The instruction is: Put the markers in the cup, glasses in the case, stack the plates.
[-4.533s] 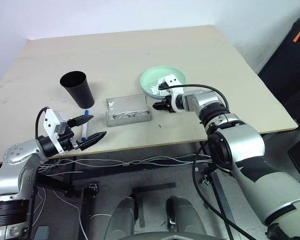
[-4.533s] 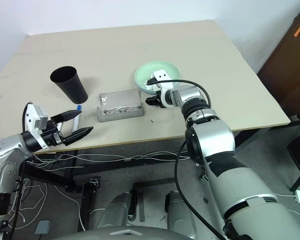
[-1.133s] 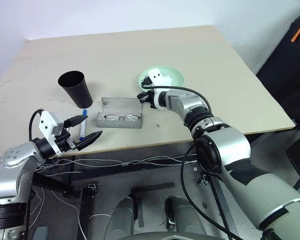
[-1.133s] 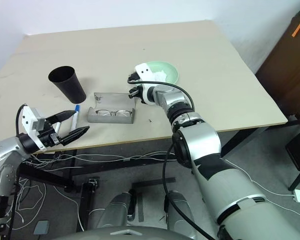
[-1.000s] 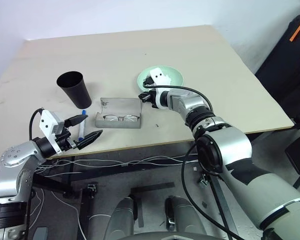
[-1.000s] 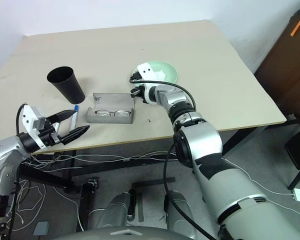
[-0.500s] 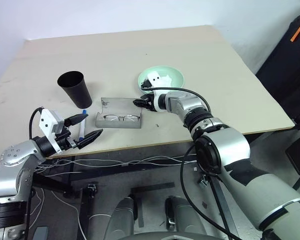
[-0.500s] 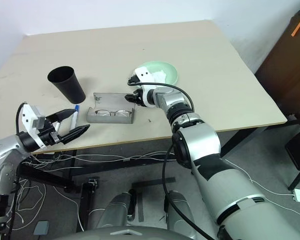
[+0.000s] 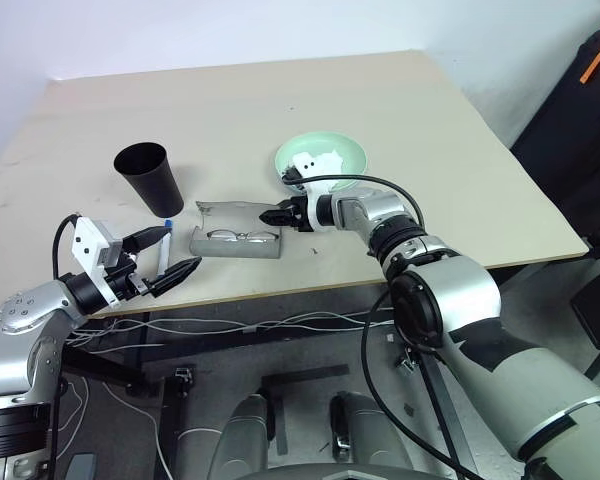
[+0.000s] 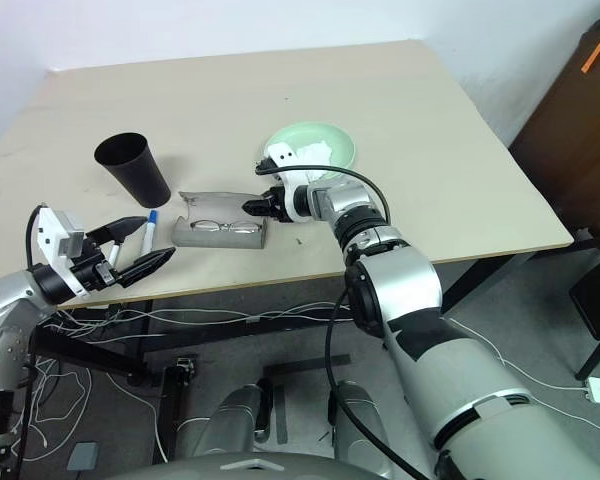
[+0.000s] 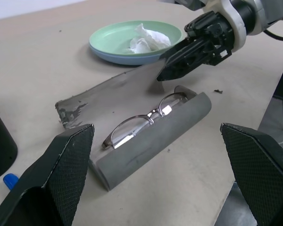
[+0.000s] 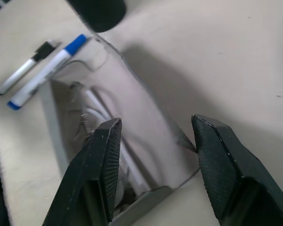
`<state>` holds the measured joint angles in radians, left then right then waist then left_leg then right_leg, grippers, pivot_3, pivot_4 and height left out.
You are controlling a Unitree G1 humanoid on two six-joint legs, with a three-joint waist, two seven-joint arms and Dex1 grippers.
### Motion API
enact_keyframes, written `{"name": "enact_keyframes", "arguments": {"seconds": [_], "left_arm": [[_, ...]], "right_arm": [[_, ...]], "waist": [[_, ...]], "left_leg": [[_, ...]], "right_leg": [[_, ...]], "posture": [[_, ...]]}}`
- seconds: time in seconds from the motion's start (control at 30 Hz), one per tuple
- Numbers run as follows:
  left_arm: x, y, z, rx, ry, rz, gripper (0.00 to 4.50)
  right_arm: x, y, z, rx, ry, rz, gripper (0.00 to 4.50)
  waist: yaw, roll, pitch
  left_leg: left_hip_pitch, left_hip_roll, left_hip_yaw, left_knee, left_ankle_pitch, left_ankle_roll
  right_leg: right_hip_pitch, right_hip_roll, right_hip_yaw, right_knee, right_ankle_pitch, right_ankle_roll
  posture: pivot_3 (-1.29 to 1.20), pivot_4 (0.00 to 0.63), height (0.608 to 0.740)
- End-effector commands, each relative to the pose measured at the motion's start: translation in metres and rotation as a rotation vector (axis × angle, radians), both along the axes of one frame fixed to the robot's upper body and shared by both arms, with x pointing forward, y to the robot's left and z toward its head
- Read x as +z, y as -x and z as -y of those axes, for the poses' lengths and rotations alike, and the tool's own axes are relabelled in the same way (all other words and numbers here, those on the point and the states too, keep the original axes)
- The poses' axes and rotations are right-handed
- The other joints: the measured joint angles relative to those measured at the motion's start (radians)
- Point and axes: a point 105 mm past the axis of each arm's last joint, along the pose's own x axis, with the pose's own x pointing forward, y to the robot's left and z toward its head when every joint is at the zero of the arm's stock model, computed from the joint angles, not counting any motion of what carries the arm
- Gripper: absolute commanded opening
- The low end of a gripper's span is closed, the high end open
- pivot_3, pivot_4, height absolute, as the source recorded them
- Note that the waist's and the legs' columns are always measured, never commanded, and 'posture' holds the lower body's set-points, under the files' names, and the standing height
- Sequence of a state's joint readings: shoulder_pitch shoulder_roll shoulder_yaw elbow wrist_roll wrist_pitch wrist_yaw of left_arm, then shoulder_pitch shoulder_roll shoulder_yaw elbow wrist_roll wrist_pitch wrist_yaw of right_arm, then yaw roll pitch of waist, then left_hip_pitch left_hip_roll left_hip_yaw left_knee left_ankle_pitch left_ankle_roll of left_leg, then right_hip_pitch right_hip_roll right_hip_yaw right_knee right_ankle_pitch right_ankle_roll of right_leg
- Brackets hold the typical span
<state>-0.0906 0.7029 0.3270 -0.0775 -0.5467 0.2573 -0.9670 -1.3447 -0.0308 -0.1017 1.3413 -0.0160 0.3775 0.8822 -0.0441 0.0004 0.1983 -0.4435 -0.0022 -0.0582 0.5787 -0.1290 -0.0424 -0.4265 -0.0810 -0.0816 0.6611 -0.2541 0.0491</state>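
We find the glasses (image 11: 146, 118) lying in the open case (image 9: 235, 228) on the tabletop (image 9: 400, 90) — lid not yet shut. Our right fingers (image 9: 274, 214) stand parted over that lid; our left fingers (image 9: 162, 252) gape empty. Two markers (image 12: 42, 70) lie beside the cup (image 9: 150, 178) — unpacked. The plates (image 9: 322, 156) look stacked.

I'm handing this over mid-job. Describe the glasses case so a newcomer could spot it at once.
On the tan table, look between the black cup and the mint green plate, near the front edge. The case is the grey rectangular box lying open with dark-framed glasses inside, the right claw at its raised lid. Nothing else nearby is grey or hinged.
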Motion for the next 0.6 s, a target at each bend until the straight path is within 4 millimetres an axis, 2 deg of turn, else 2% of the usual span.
{"name": "enact_keyframes", "arguments": {"seconds": [0.03, 0.33, 0.6], "left_arm": [[0.010, 0.000, -0.003, -0.002, 0.005, 0.037, 4.50], [0.006, -0.003, -0.007, -0.006, 0.014, 0.032, 4.50], [0.005, -0.006, -0.009, -0.012, 0.014, 0.031, 4.50]], "right_arm": [[0.018, 0.005, -0.011, 0.085, -0.026, 0.037, 2.47], [0.016, 0.021, -0.017, 0.229, -0.016, -0.005, 2.47], [0.011, 0.032, -0.022, 0.270, -0.049, -0.102, 2.47]], "waist": [[-0.001, 0.000, 0.000], [0.000, 0.000, 0.000], [0.001, 0.000, 0.000]], "left_leg": [[0.000, 0.000, 0.000, 0.000, 0.000, 0.000], [0.000, 0.000, 0.000, 0.000, 0.000, 0.000], [0.000, 0.000, 0.000, 0.000, 0.000, 0.000]], "right_leg": [[0.000, 0.000, 0.000, 0.000, 0.000, 0.000], [0.000, 0.000, 0.000, 0.000, 0.000, 0.000], [0.000, 0.000, 0.000, -0.001, 0.000, 0.000]], "posture": [[0.00, 0.150, 0.740], [0.00, 0.150, 0.740], [0.00, 0.150, 0.740]]}}
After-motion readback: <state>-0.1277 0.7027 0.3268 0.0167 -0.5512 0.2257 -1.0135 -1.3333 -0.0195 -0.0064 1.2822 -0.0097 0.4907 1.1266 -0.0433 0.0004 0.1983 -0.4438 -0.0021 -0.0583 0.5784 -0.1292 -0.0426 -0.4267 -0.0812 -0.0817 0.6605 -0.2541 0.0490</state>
